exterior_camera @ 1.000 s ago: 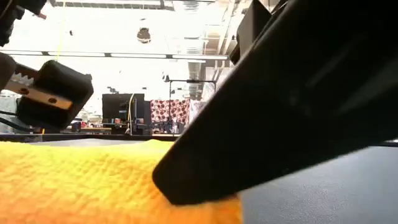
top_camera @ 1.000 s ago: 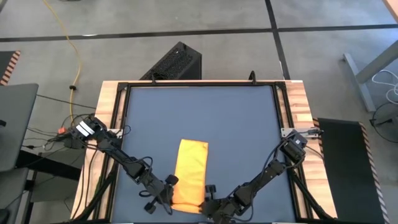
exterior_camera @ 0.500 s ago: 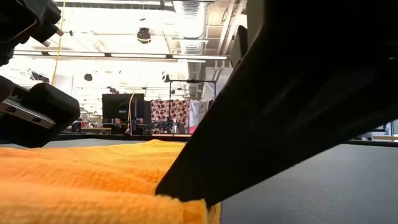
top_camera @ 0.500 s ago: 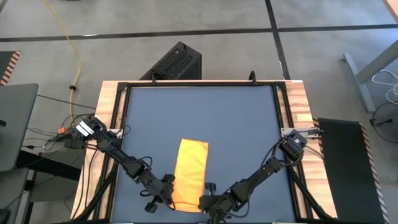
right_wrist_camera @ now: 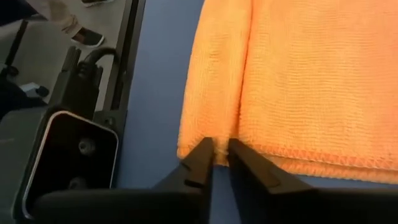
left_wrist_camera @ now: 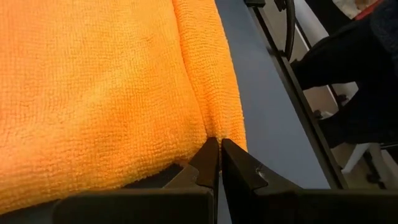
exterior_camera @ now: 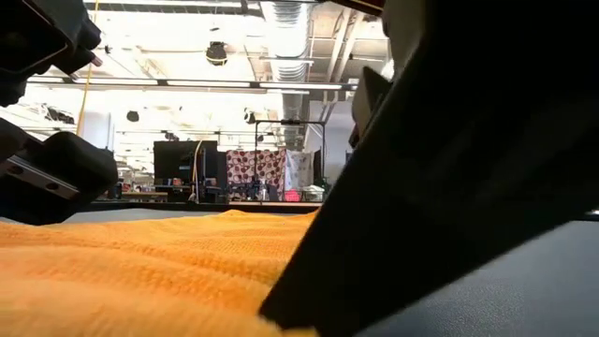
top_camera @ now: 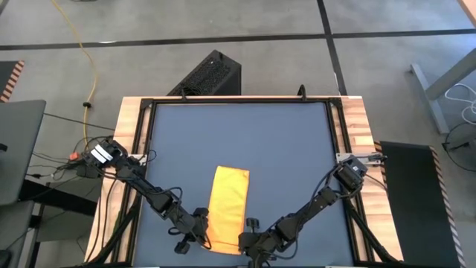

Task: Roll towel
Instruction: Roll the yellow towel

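Towel point(top_camera: 227, 207) edge pinched in left gripper, right gripper slightly open around it.

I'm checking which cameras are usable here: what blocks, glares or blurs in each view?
Low view: a dark arm fills the right half, ceiling lights glare bright, and the towel is soft up close. Wrist views: towel weave sharp. High view: evenly lit, left gripper and right gripper small at the towel's near end.

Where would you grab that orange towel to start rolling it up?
At the two near corners of the towel, coming in low from the towel's left and right sides. It lies flat as a narrow strip, so its short near end rolls away. The left hand is shut there; the right hand's fingers are apart.
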Motion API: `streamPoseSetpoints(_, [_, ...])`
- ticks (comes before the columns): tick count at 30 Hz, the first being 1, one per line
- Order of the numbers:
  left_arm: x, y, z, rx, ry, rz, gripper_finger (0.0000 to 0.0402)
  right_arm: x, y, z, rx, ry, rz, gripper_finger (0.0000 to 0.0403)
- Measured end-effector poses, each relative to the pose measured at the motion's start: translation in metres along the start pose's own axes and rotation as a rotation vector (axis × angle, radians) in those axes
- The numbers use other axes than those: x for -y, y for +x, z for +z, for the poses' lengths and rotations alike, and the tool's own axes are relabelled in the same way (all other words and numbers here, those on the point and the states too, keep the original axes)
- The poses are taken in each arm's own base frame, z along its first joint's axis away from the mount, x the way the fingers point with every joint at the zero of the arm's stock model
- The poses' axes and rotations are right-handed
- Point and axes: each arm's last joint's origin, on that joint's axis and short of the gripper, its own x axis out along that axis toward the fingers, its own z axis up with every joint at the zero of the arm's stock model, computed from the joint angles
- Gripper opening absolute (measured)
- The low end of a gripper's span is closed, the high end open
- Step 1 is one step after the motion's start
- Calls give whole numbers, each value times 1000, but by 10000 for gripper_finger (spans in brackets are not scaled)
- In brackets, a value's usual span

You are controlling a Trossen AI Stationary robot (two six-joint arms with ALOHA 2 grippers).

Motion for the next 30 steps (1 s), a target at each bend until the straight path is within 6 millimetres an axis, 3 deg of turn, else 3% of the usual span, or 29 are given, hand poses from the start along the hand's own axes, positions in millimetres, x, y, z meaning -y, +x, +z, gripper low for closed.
streamPoseSetpoints(5, [-4, -1, 2, -3, -6, -5, 0, 4, -11, 5, -39, -64, -17, 145])
streamPoseSetpoints(9, [-9, -1, 4, -10, -14, -13, 0, 2, -32, 15, -42, -117, -29, 174])
streamPoseSetpoints(15, [-20, -3, 10, 0, -34, -3, 0, 7, -59, 28, -17, -113, -139, 175])
streamPoseSetpoints(21, [-37, -6, 18, -3, -115, -37, 0, 20, -56, 39, 10, -114, -184, 161])
streamPoseSetpoints(26, [-43, -8, 20, -32, -197, -76, 0, 0, -58, 42, 117, -239, -88, 157])
streamPoseSetpoints(30, [-42, -8, 20, -46, -272, -95, 0, -14, -62, 28, 78, -338, -65, 159])
